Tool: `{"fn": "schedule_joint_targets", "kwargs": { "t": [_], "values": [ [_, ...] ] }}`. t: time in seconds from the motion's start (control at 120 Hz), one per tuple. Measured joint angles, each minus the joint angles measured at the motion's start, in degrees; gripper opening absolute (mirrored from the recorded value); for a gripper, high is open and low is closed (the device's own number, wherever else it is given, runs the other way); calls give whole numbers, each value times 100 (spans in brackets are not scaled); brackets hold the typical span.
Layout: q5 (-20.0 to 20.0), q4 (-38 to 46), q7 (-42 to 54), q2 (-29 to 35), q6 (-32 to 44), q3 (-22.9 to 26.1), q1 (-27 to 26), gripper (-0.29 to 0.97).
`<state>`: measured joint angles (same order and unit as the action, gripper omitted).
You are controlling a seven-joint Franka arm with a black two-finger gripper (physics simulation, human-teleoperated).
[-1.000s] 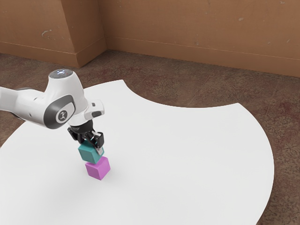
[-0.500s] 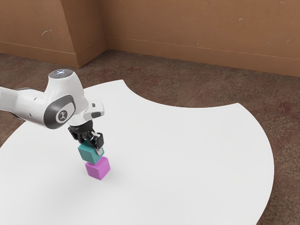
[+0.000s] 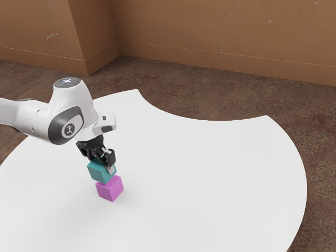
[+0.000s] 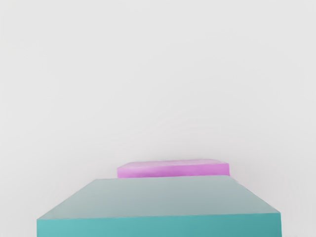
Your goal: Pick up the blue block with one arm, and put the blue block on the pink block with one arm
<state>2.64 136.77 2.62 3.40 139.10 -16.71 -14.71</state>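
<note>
Exterior view, end effector: the end effector points down, closed on the blue block with a finger on each of two opposite sides.
Exterior view, blue block: it hangs directly under the end effector, at the top of the pink block; whether the two touch cannot be told.
Exterior view, offset: the blue block sits slightly toward the exterior view's left of the pink block's middle.
Wrist view, blue block: the blue block lies close under the hand.
Wrist view, pink block: a strip of the pink block shows past the blue block's far edge, on the white counter.
Judgement, coming move: probably a small sideways correction, then a release.
</note>
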Motion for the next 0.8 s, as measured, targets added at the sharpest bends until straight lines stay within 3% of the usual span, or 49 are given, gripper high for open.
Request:
{"fn": "schedule_joint_targets", "kwargs": {
  "t": [0.583,0.8],
  "values": [
    [-156,1,-8,0,30,9,1,33],
    [-256,1,133,20,19,35,-23,53]
  ]
}}
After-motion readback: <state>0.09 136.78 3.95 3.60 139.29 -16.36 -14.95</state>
